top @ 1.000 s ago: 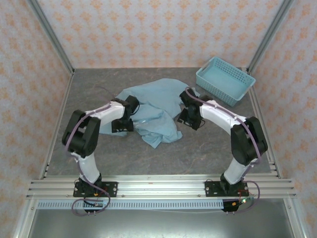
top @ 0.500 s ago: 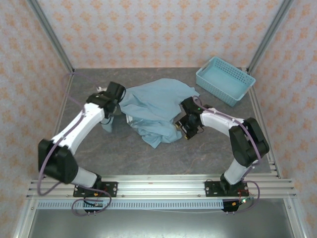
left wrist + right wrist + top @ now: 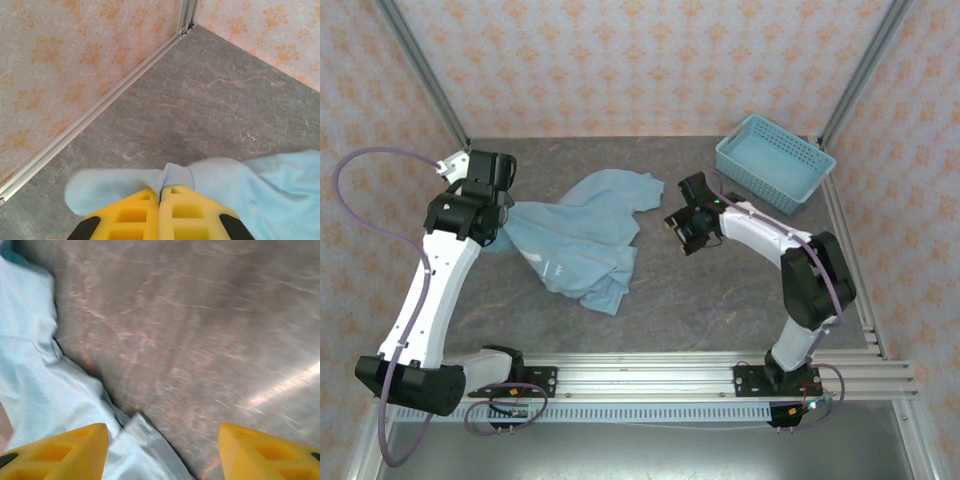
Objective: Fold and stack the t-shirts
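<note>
The light teal-blue t-shirt (image 3: 585, 235) lies rumpled on the grey table (image 3: 720, 290), left of centre, with a bit of white print facing up. My left gripper (image 3: 498, 228) is at the shirt's left edge. In the left wrist view its yellow fingers (image 3: 131, 217) are shut on a small fold of the t-shirt (image 3: 235, 175), and a sleeve-like flap hangs to the left. My right gripper (image 3: 677, 228) stands open just right of the shirt. From the right wrist, the gripper (image 3: 162, 452) hovers over the t-shirt (image 3: 40, 390) edge with nothing between its fingers.
A light-blue plastic lattice basket (image 3: 775, 162) stands at the back right corner. The left wall and its metal rail (image 3: 100, 112) run close behind my left gripper. Bare table lies in front of the shirt and to its right.
My left arm swung out to the back left, dragging the t-shirt leftward by its edge. The shirt slid away from my right gripper, which lifted back slightly.
</note>
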Tool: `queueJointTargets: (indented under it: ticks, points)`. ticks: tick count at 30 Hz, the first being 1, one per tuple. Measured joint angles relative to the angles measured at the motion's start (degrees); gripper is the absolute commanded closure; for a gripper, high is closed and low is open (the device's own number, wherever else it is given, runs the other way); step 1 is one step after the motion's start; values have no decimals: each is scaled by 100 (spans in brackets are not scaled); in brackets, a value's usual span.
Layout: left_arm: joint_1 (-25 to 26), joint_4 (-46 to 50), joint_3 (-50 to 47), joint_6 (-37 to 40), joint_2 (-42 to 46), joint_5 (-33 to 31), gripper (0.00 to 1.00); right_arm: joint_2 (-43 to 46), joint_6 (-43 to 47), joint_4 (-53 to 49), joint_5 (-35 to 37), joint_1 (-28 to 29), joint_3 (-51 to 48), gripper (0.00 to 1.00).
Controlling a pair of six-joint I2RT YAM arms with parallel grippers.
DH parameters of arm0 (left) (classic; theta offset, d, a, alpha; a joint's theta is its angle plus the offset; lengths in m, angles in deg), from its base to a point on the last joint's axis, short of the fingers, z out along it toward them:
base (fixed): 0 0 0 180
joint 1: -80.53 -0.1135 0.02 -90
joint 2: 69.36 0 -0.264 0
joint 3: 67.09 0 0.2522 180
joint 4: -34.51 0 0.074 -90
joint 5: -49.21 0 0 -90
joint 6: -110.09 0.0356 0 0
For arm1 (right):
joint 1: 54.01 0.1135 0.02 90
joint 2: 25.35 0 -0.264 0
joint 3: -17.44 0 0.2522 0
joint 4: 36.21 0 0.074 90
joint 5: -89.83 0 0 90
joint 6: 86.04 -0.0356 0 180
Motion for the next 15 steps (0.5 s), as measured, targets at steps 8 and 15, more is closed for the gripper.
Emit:
queueJointTargets:
  ticks: [8,15]
  points:
    - [0,0,-120,-42,-11,190,100,-1665,1049,-17,-166,468,1801,37]
    - [0,2,-170,-39,2,323,100,-2664,1543,-155,-350,1226,2798,49]
